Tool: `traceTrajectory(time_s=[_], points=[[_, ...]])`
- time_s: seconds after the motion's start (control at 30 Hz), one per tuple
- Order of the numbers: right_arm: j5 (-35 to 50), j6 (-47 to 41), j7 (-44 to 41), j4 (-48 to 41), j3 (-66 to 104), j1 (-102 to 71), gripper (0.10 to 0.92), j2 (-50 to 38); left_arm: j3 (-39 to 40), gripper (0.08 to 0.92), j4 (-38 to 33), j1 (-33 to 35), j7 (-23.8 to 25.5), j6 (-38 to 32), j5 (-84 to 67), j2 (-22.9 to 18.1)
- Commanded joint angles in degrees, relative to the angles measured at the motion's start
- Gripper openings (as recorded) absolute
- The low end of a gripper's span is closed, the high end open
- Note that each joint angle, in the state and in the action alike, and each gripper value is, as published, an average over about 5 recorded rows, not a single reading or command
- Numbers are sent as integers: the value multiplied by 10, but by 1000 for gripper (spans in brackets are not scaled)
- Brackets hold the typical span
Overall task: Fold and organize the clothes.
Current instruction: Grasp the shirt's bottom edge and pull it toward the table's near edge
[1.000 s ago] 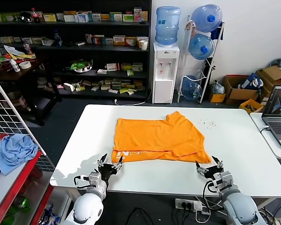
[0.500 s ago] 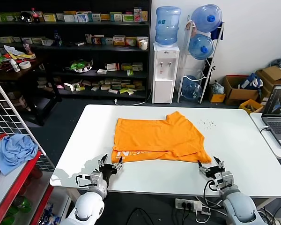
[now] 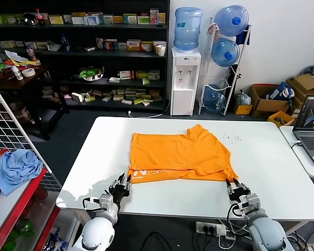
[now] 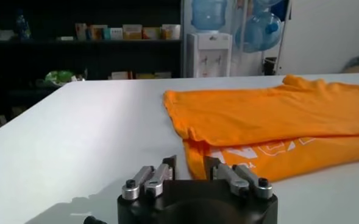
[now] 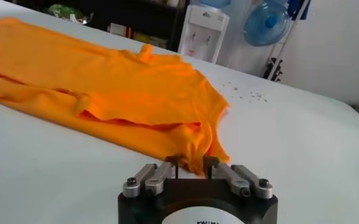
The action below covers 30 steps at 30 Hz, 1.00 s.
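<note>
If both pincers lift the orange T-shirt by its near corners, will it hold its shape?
Probably not. The orange T-shirt lies flat, thin and wrinkled, so it will likely sag between the left pincer and right pincer. Its folded layers look loose and may slide apart. It looks light.

A white tabletop [image 3: 261,157] fills the middle of the head view. Behind it stands a white water dispenser [image 3: 184,78] with a blue bottle on top, and just beside it a rack [image 3: 226,57] holding more blue water bottles. Dark shelves [image 3: 83,52] along the back wall carry boxes and small packages. To the right — an open laptop [image 3: 310,128] and cardboard boxes [image 3: 282,99] on the floor. On the left, a light blue cloth [image 3: 15,168] lies beside a white wire grid [image 3: 10,130].
</note>
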Motion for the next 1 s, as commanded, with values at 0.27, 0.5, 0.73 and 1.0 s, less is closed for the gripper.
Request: traceTrajectory(time_s=[0.27,0.5,0.73,1.0], points=[[-2,-3,1,18,0,-19,125,2,-4,110,-24,18,-2,4,-22,-10],[-3,-3,0,18,0,-21,125,2,-2,172,-29,20,-4,6,-23,-18],[-2,-3,1,20,1,-21,125,1,1,380,-9,18,-4,7,-18,-25],[-2,-3,1,25,0,-24,125,1,2,442,-8,20,-5,13,-18,-20]])
